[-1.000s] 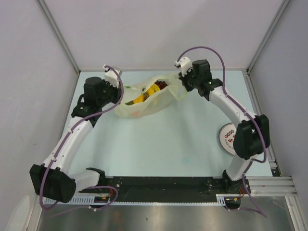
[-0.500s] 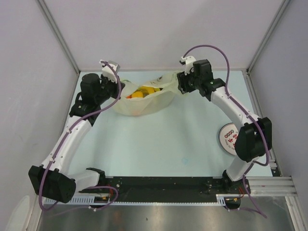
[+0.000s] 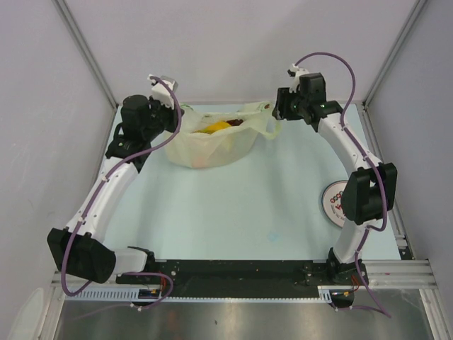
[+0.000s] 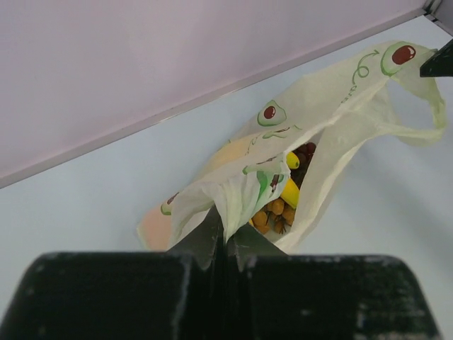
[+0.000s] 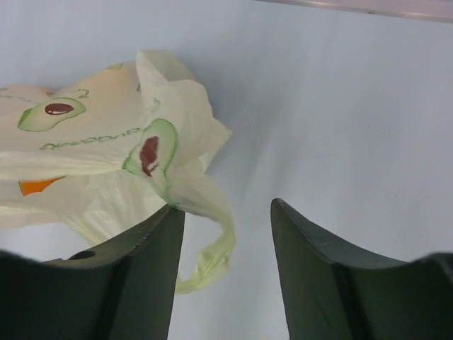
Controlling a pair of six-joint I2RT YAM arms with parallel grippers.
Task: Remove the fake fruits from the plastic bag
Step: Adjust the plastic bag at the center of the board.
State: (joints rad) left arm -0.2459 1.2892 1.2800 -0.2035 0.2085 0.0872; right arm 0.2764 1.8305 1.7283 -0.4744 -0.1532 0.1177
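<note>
Cream plastic bag [image 3: 209, 145] | left hand [image 4: 225, 237] pinching it | right hand [image 5: 226, 207] released | plate [image 3: 330, 199] under right arm

Bright, even, diffuse light falls from above, so the pale table [image 3: 269, 198] carries only faint, soft shadows, the clearest a dim patch beside the plastic bag [image 3: 212, 145]. The thin bag glows where light passes through its skin. The overhead view is sharp, with a dull sheen on the metal strip [image 3: 248, 319] at its near edge. In the wrist views the left pincer [image 4: 225, 227] and right pincer [image 5: 226, 205] sit close, dark and slightly blurred, while the bag beyond is crisp.
</note>
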